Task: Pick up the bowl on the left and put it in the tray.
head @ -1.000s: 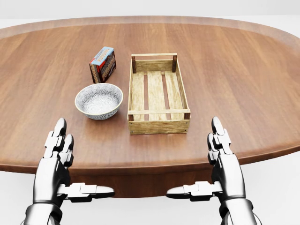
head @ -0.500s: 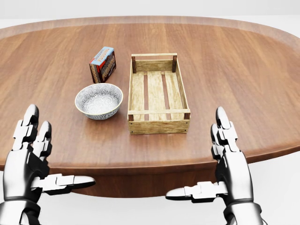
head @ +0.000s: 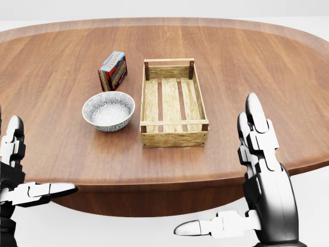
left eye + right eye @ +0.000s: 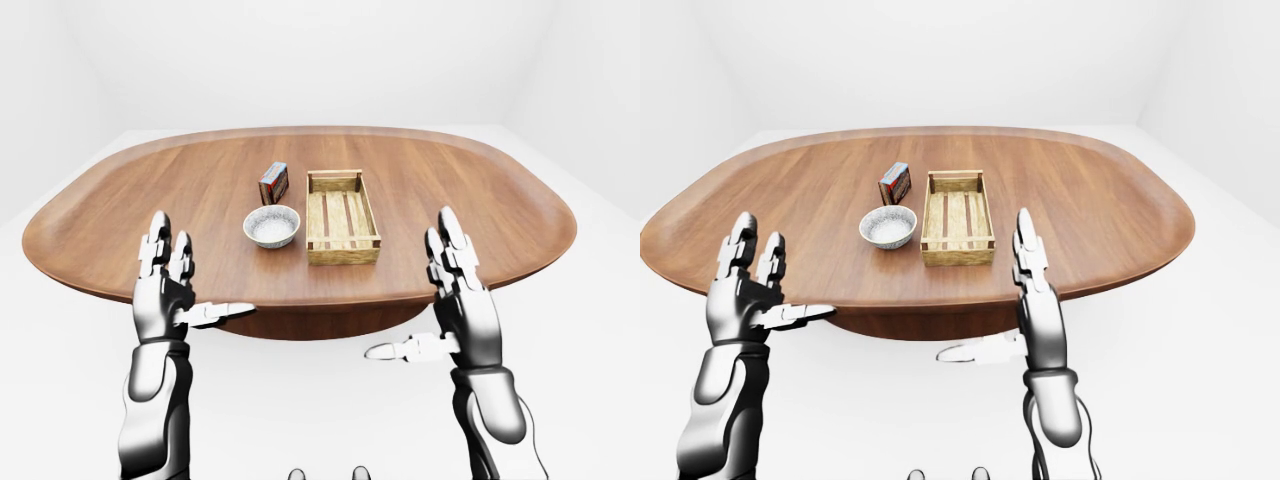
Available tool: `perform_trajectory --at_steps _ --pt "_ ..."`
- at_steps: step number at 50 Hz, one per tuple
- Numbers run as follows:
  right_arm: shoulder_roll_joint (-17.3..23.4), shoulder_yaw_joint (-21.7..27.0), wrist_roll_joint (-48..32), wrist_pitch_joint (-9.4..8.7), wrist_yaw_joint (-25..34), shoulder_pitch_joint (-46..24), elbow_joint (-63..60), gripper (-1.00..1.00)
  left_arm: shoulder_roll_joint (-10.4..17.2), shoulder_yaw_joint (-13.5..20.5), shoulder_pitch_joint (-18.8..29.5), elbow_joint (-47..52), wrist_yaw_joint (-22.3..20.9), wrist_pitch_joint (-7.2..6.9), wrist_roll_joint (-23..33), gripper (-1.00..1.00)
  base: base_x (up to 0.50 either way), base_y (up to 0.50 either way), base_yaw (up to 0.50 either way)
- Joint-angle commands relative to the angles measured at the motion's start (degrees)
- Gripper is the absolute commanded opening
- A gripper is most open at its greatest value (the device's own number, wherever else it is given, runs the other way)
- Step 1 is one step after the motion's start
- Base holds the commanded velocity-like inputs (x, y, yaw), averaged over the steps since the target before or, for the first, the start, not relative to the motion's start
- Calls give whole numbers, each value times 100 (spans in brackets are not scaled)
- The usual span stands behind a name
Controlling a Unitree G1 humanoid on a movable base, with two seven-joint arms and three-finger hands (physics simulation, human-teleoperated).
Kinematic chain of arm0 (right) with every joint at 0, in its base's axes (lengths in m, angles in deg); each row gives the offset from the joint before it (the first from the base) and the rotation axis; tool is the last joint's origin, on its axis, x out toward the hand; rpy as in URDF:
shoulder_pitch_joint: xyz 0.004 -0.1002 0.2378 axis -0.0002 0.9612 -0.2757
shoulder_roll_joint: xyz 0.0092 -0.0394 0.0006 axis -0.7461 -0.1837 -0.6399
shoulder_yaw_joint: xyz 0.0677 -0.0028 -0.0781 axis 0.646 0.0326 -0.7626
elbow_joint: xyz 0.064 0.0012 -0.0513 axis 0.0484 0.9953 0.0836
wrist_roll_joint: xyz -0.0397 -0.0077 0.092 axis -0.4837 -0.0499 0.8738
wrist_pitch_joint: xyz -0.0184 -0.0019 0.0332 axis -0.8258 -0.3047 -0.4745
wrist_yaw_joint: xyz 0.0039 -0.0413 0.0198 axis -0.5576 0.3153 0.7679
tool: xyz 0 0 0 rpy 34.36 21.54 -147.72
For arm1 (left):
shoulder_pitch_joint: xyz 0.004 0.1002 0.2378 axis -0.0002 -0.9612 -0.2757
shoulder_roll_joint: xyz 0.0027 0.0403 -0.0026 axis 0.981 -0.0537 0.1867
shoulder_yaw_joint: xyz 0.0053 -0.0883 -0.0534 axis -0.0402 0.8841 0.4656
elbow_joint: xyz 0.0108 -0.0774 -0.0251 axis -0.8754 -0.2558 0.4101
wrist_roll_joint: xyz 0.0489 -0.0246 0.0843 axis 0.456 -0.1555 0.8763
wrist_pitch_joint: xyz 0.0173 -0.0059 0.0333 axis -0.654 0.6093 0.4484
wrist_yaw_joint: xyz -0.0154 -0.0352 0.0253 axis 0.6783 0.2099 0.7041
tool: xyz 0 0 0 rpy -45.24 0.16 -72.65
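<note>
A white patterned bowl (image 3: pixel 108 110) sits upright on the brown oval table (image 3: pixel 247 62), just left of an empty slatted wooden tray (image 3: pixel 173 101). My left hand (image 4: pixel 195 275) hovers at the table's near edge, down and left of the bowl, open with fingers up and thumb pointing right. It is half cut off at the left edge of the head view. My right hand (image 3: pixel 226 172) is open too, raised near the table's edge, below and right of the tray. Neither hand touches anything.
A small red and blue box (image 3: pixel 112 70) lies on the table just above the bowl, beside the tray's far left corner. White floor and walls surround the table.
My left hand has swung out leftward, partly leaving the head view. My right hand has risen and looms larger. Bowl, tray and box have stayed put.
</note>
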Motion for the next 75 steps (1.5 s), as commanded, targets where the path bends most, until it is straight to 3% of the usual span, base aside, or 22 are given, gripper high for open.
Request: perform_trajectory --at_steps 1,10,33,42,75 --pt "105 -254 -173 0 -76 292 -881 100 28 119 2 131 14 0 -96 100 0 0 0" --pt "99 -213 -299 0 -29 194 -784 100 67 208 26 175 33 0 -170 100 0 3 0" --pt "65 -175 -149 0 2 264 -703 100 63 265 -1 338 57 0 -204 100 0 50 0" --pt "47 -93 114 0 -75 301 -737 100 52 257 -20 371 56 0 -198 100 2 2 0" --pt "67 -91 22 0 -22 255 -738 100 56 325 -50 524 56 0 -277 100 50 0 0"
